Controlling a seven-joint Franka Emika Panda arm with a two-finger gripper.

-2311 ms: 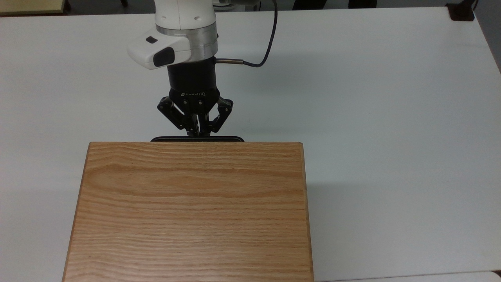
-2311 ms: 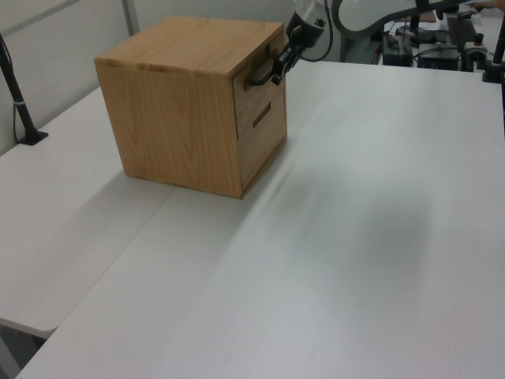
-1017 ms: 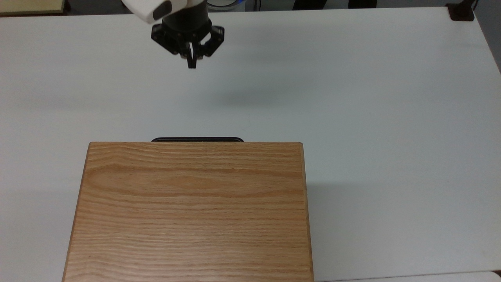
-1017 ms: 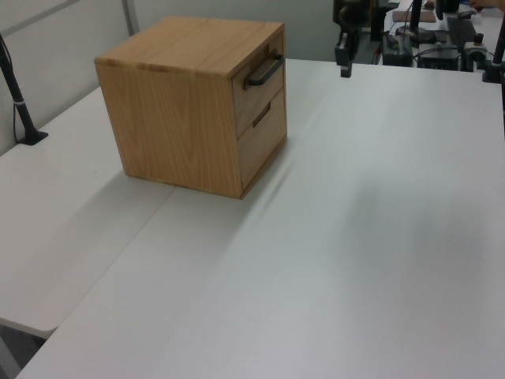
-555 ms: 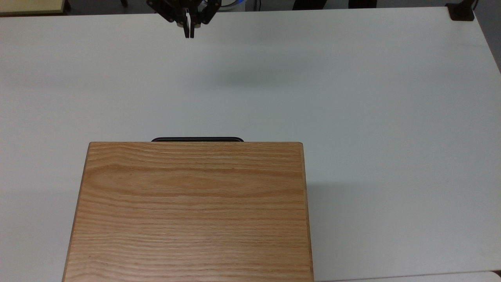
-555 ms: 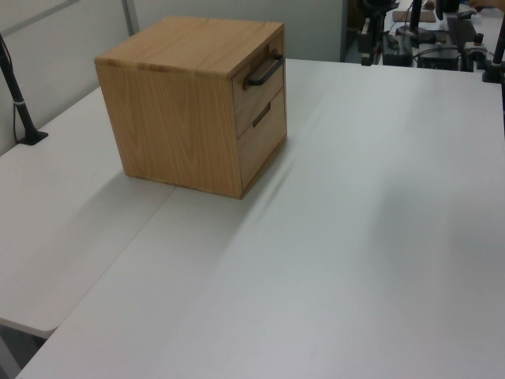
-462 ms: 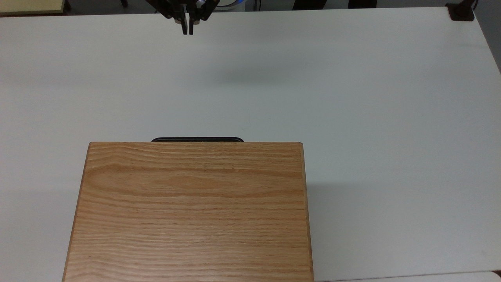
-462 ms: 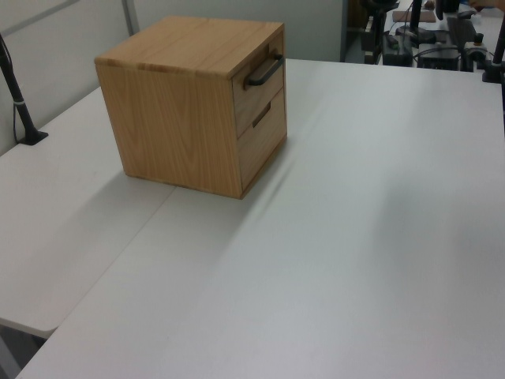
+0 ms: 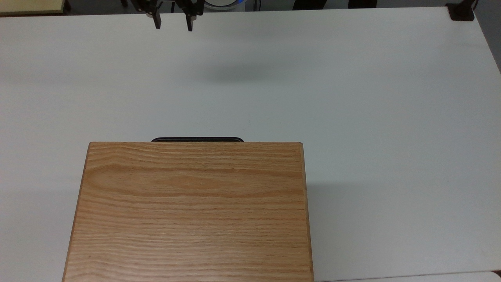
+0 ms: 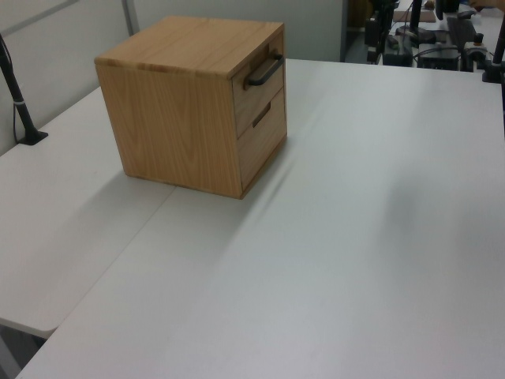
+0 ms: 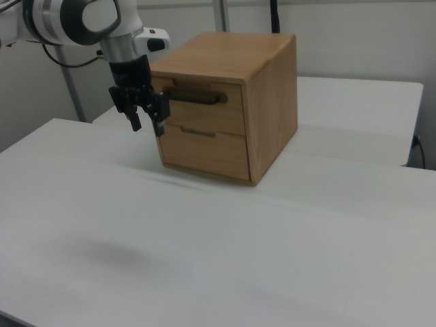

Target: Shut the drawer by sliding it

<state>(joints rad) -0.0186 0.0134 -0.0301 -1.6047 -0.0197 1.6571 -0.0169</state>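
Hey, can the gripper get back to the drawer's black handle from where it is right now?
Probably yes. The gripper hangs open above bare white table, well off from the black handle on the drawer. Nothing stands between them.

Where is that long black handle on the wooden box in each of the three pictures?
Top view: the handle peeks out above the box's upper edge, centre.
Left view: high on the box's right-facing front.
Right view: across the upper drawer's front, left of centre.
Shared landmark: the box's grained top.
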